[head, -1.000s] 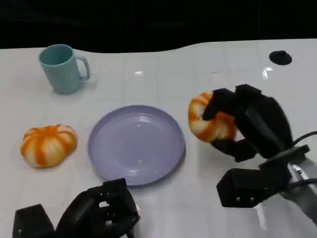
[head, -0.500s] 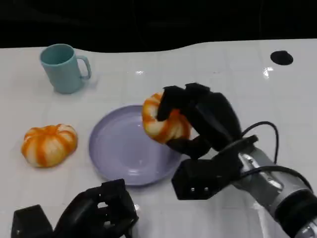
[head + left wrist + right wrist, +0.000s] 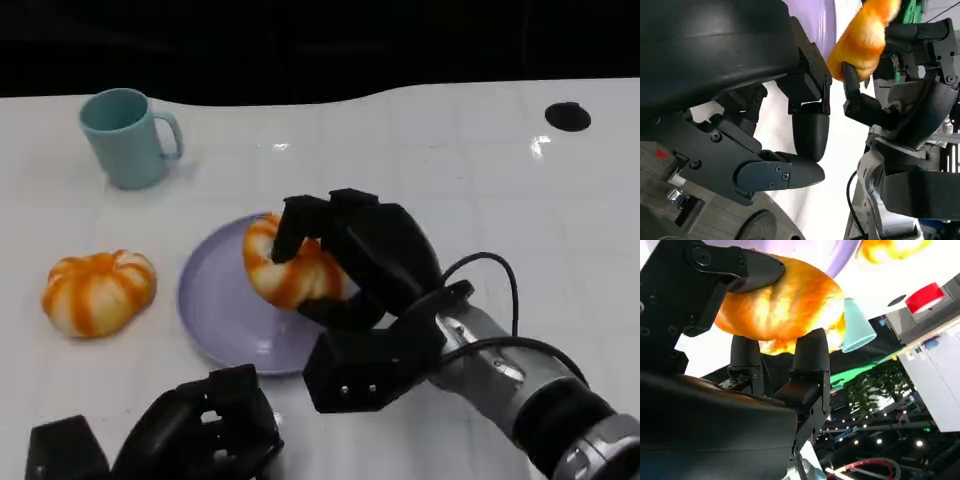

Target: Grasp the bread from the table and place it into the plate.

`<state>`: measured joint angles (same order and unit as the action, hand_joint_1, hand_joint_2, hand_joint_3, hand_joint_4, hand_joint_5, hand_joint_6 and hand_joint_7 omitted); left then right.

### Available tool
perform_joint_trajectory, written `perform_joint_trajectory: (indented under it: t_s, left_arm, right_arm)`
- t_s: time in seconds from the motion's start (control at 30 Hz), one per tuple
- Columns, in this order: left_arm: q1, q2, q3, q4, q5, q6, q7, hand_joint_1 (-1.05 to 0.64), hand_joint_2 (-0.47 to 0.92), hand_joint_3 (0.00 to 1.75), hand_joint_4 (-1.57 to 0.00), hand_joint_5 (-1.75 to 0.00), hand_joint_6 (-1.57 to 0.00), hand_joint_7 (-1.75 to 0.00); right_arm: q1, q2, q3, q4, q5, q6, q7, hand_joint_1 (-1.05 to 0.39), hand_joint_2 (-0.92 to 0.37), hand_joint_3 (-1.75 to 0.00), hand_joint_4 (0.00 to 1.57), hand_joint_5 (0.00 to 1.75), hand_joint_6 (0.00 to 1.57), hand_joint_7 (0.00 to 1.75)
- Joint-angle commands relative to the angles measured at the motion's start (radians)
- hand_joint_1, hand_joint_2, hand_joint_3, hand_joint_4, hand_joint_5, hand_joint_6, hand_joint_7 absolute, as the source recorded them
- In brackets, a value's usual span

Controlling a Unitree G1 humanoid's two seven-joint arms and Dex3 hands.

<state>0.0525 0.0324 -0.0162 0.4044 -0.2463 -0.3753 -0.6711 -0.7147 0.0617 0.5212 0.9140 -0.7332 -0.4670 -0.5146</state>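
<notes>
My right hand (image 3: 362, 258) grips an orange-and-white bread (image 3: 285, 268) and holds it over the middle of the lavender plate (image 3: 215, 300); whether the bread touches the plate I cannot tell. The right wrist view shows the same bread (image 3: 785, 307) clamped between the black fingers (image 3: 810, 357). A second orange-and-white bread (image 3: 98, 290) lies on the table left of the plate. My left hand (image 3: 205, 430) rests at the near edge below the plate with its fingers curled in on nothing. The left wrist view shows those fingers (image 3: 805, 127), with the held bread (image 3: 865, 37) and the right hand (image 3: 910, 100) beyond them.
A teal mug (image 3: 128, 137) stands at the back left of the white table (image 3: 500, 180). A small black disc (image 3: 567, 116) lies at the back right. A black cable (image 3: 500, 275) loops from my right wrist.
My right hand has carried the bread leftward from the table right of the plate to above the plate's middle. The left hand has stayed put.
</notes>
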Motion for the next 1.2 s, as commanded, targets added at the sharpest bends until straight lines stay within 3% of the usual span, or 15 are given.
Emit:
perform_joint_trajectory:
  t_s: [0.03,0.07,0.13,0.17,0.27,0.37,0.57,0.77,1.1,1.2]
  left_arm:
    - [0.007,0.015,0.001,-0.015,-0.002,0.004,0.008,-0.53,0.66,0.65,-0.77,-1.75,-0.77,-1.4]
    - [0.006,0.014,0.001,-0.013,-0.004,0.002,0.005,-0.53,0.65,0.65,-0.78,-1.75,-0.77,-1.4]
    - [0.006,0.014,0.001,-0.009,-0.007,-0.001,0.001,-0.53,0.66,0.65,-0.78,-1.75,-0.76,-1.4]
    - [0.006,0.014,0.001,-0.008,-0.008,-0.001,0.0,-0.52,0.66,0.65,-0.77,-1.75,-0.76,-1.39]
    - [0.005,0.014,0.0,-0.008,-0.005,-0.001,0.003,-0.53,0.66,0.65,-0.77,-1.75,-0.76,-1.39]
    - [0.006,0.014,-0.002,-0.013,-0.004,0.006,0.006,-0.53,0.66,0.65,-0.77,-1.75,-0.77,-1.39]
    - [0.007,0.013,-0.002,-0.018,-0.003,0.015,0.012,-0.54,0.65,0.66,-0.79,-1.75,-0.77,-1.39]
    - [0.001,0.009,0.0,-0.007,-0.009,0.008,0.005,-0.51,0.64,0.68,-0.79,-1.75,-0.76,-1.4]
    - [-0.006,0.007,0.0,-0.002,-0.006,0.011,0.01,-0.53,0.63,0.7,-0.78,-1.75,-0.77,-1.4]
    - [-0.009,0.004,-0.001,0.002,-0.004,0.012,0.013,-0.53,0.62,0.7,-0.79,-1.75,-0.77,-1.4]
  right_arm:
    - [-0.014,-0.012,0.017,0.002,-0.011,0.019,0.015,-0.21,-0.51,-0.83,0.73,1.18,0.78,0.63]
    - [-0.014,-0.015,0.021,-0.002,-0.012,0.031,0.04,-0.26,-0.57,-0.74,0.56,0.96,0.67,0.47]
    - [-0.011,-0.02,0.028,-0.014,-0.013,0.048,0.082,-0.31,-0.64,-0.61,0.41,0.63,0.58,0.23]
    - [-0.008,-0.023,0.029,-0.021,-0.011,0.053,0.099,-0.34,-0.69,-0.52,0.33,0.56,0.54,0.16]
    - [0.005,-0.033,0.027,-0.054,0.007,0.066,0.169,-0.45,-0.88,-0.2,0.14,0.47,0.42,0.02]
    - [0.02,-0.043,0.026,-0.091,0.013,0.084,0.216,-0.54,-0.92,-0.17,0.02,0.49,0.34,0.0]
    - [0.092,-0.09,0.013,-0.242,0.037,0.127,0.322,-0.62,-0.92,-0.19,0.0,0.36,0.28,0.01]
    - [0.17,-0.142,-0.014,-0.366,0.066,0.12,0.361,-0.62,-0.92,-0.18,0.02,0.39,0.3,0.02]
    - [0.304,-0.241,-0.07,-0.496,0.078,0.003,0.296,-0.5,-0.92,-0.14,0.08,0.52,0.38,0.04]
    - [0.333,-0.271,-0.092,-0.514,0.067,-0.049,0.24,-0.36,-0.89,-0.08,0.17,0.59,0.48,0.08]
